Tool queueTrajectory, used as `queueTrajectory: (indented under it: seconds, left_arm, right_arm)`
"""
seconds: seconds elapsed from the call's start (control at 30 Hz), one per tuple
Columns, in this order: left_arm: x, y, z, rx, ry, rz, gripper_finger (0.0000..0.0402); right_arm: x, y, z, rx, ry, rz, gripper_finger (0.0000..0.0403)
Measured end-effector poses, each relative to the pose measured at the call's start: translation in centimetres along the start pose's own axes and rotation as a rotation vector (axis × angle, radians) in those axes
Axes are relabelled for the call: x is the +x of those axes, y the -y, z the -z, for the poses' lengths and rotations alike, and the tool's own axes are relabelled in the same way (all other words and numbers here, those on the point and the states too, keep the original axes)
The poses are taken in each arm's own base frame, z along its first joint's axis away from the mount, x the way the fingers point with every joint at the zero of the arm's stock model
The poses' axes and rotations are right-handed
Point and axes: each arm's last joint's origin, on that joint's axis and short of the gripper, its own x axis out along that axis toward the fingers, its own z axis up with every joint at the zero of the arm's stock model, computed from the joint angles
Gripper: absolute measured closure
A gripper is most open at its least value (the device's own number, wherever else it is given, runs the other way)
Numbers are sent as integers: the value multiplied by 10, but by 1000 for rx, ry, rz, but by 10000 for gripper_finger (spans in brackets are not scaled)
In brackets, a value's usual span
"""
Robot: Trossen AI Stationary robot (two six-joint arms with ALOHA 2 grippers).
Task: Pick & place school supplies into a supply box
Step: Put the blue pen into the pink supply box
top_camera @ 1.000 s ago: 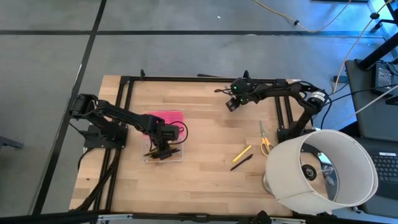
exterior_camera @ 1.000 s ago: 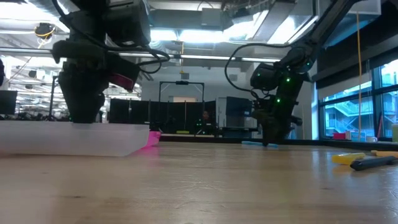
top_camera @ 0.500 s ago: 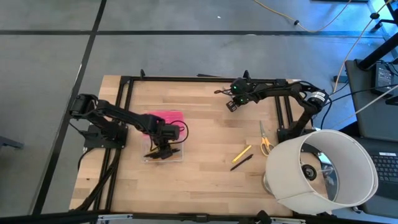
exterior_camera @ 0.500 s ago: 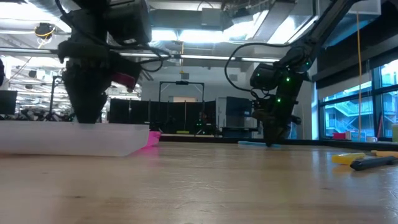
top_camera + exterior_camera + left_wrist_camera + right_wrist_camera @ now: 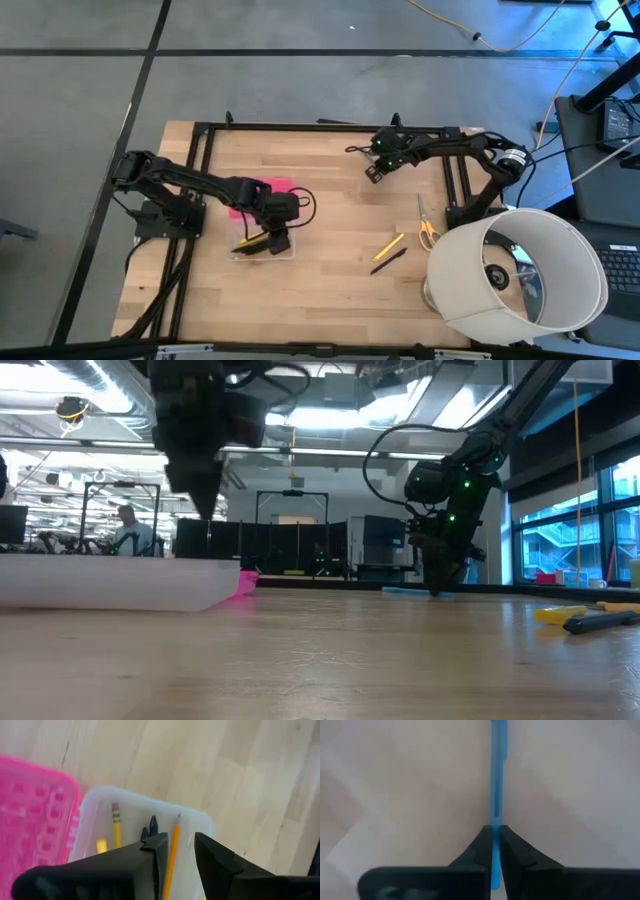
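The clear supply box (image 5: 283, 250) stands at the table's left with its pink lid (image 5: 30, 820) open beside it. Inside lie a yellow pencil (image 5: 117, 827), a black pen (image 5: 152, 826) and an orange pencil (image 5: 172, 860). My left gripper (image 5: 181, 845) hovers open above the box (image 5: 150, 802) with nothing between its fingers. At the far side of the table, my right gripper (image 5: 372, 172) is shut on a blue pen (image 5: 497, 795). Yellow-handled scissors (image 5: 427, 222), a yellow pen (image 5: 389, 246) and a black pen (image 5: 389, 262) lie flat on the table at the right. My right gripper pinches the blue pen's shaft (image 5: 495, 832) between its two fingertips. The fingers come from above, pointing down, and lie across the pen, one on each long side. The pen (image 5: 415, 591) lies level on the table top.
A large white lampshade (image 5: 520, 270) stands at the near right corner, close to the loose pens. A black frame (image 5: 300, 126) runs along the far and left sides of the table. Bare wood lies between the box and the pens.
My left gripper has risen out of the box and shifted a little toward the table's right, leaving the pencils lying inside.
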Motion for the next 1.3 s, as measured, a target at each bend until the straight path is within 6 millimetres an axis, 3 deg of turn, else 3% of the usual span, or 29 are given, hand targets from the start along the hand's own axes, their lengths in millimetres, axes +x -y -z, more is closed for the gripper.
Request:
queueTrajectory:
  seconds: [0.57, 0.7, 0.97, 1.3]
  left_arm:
    - [-13, 10, -19, 109, 196, 27, 318]
    - [-18, 8, -21, 109, 224, 32, 318]
    - [-18, 5, -22, 96, 228, 25, 324]
    - [-18, 6, -22, 75, 228, 30, 325]
  right_arm:
    - [-13, -40, 16, -128, -109, -247, 391]
    - [-14, -51, 20, -187, -108, -262, 399]
    - [-17, -75, 32, -386, -92, -220, 371]
    - [-25, -107, 62, -563, -208, -244, 369]
